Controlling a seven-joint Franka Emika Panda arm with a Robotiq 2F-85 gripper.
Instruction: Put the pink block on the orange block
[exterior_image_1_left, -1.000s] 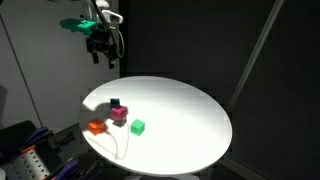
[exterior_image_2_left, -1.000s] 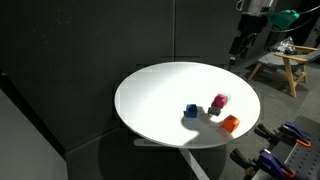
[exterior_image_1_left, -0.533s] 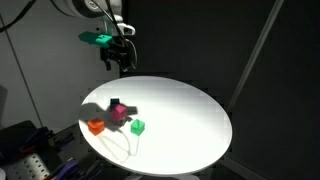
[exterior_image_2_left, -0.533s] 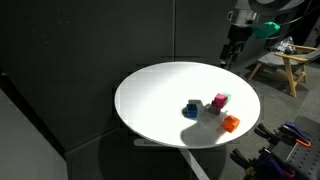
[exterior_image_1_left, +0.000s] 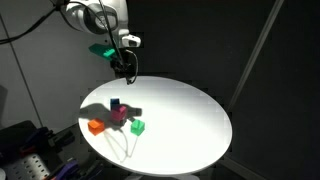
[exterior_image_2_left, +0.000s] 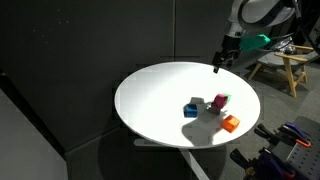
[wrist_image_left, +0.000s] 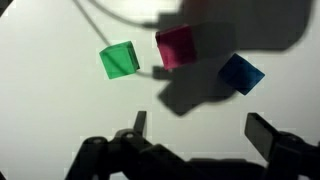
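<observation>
The pink block (exterior_image_1_left: 119, 116) (exterior_image_2_left: 220, 101) sits on a grey block on the round white table (exterior_image_1_left: 185, 115) (exterior_image_2_left: 160, 95) among the other cubes. The wrist view shows it (wrist_image_left: 177, 46) between a green cube (wrist_image_left: 119, 60) and a blue cube (wrist_image_left: 241, 73). The orange block (exterior_image_1_left: 97, 126) (exterior_image_2_left: 230, 123) lies near the table's edge, apart from the pink one; it is out of the wrist view. My gripper (exterior_image_1_left: 126, 70) (exterior_image_2_left: 217, 66) (wrist_image_left: 198, 128) hangs open and empty above the table, away from the blocks.
The green cube (exterior_image_1_left: 138, 126) (exterior_image_2_left: 228, 98) and blue cube (exterior_image_1_left: 115, 104) (exterior_image_2_left: 191, 110) stand close to the pink block. Black curtains surround the table. A wooden chair (exterior_image_2_left: 285, 65) and equipment (exterior_image_1_left: 30, 155) stand beside it.
My gripper has come down and moved in over the table toward the blocks. The blocks have not moved.
</observation>
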